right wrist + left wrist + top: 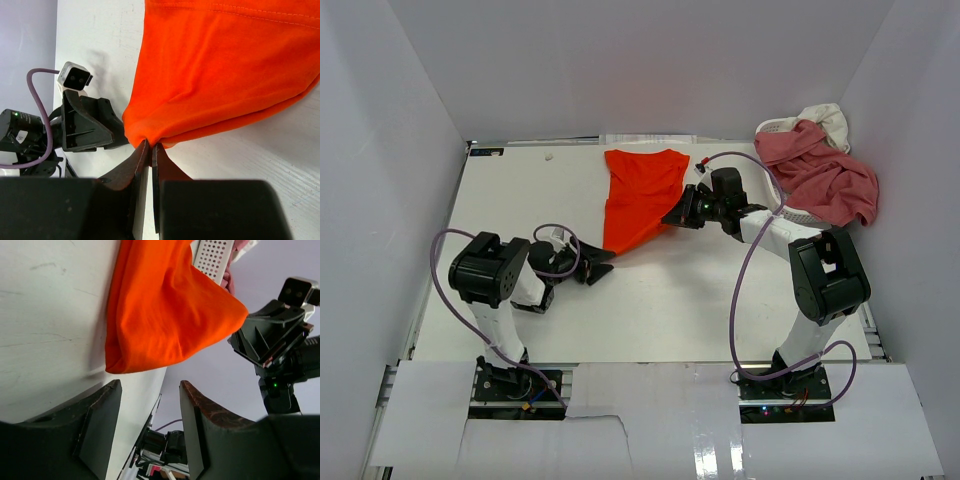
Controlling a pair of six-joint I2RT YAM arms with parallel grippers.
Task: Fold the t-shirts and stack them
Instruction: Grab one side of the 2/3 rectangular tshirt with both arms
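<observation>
— Top external: how much of the task is judged to be done?

— Little. Only the orange-red t-shirt (640, 200) is laid out, at the far middle of the worktop (520, 200). It is narrowed toward its near end, so a fold appears to be begun but not finished. The rose-pink t-shirt (820, 175) and the cream-white t-shirt (828, 120) are heaped over the white basket (800, 215) at the far right. No stack is seen anywhere.

— What is held by the right end effector (151, 145)?

— A near-right corner of the orange-red t-shirt is pinched between its jaws, which are clenched almost flat together. In the right wrist view the cloth is gathered into a point at the fingertips and drawn up off the worktop.

— And the left end effector (150, 387)?

— It is released: the jaws are parted and nothing is held between them. It is placed just beside the near-left corner of the same t-shirt; no contact with the cloth is shown in the left wrist view.

— What is left, then?

— This fold is to be completed, and the other two t-shirts are to be taken out, folded and stacked.
</observation>
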